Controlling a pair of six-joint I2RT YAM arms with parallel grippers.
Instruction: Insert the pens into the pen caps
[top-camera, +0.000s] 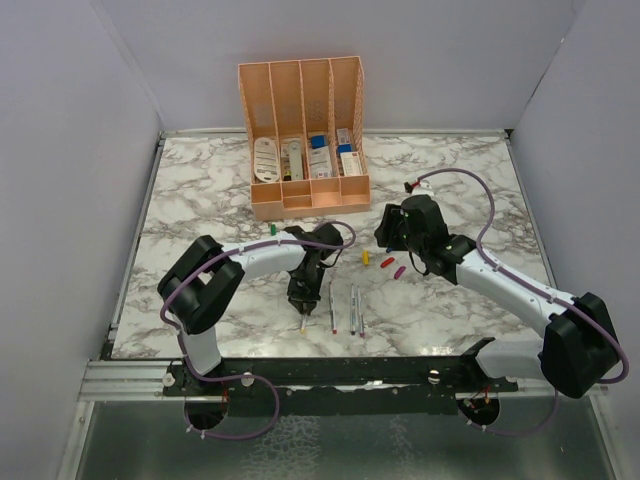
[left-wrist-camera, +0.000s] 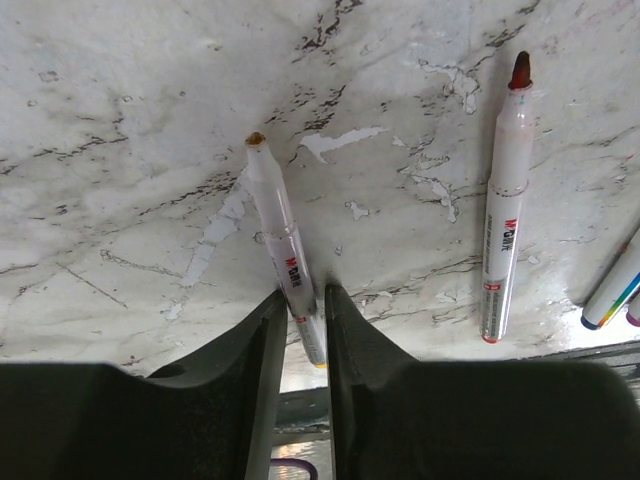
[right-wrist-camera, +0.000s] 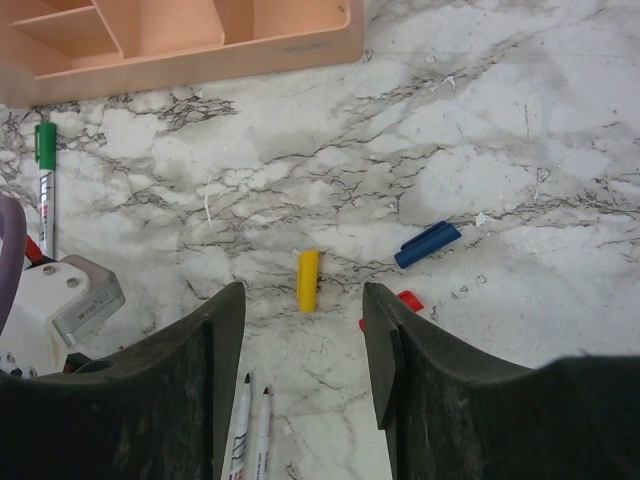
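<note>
My left gripper (top-camera: 303, 298) (left-wrist-camera: 304, 292) is shut on a grey-white pen (left-wrist-camera: 276, 210) with a yellow-brown tip, low over the table. A red-tipped pen (left-wrist-camera: 504, 220) lies to its right, and two more pens (top-camera: 355, 310) lie beyond it. My right gripper (top-camera: 393, 238) (right-wrist-camera: 302, 292) is open and empty above the caps. The yellow cap (right-wrist-camera: 308, 279) (top-camera: 366, 257) lies between its fingers. The blue cap (right-wrist-camera: 427, 244) lies to the right. The red cap (right-wrist-camera: 408, 299) is partly hidden by the right finger. The magenta cap (top-camera: 399, 271) lies near the red cap (top-camera: 387, 262). A green cap (right-wrist-camera: 45, 145) sits on a pen.
A peach organizer (top-camera: 262, 100) (right-wrist-camera: 180, 35) with white and blue boxed items stands at the back centre. The marble table (top-camera: 200, 190) is bordered by grey walls. The left arm's wrist (right-wrist-camera: 75, 300) is close to my right gripper's left side. Two pen tips (right-wrist-camera: 255, 415) show below.
</note>
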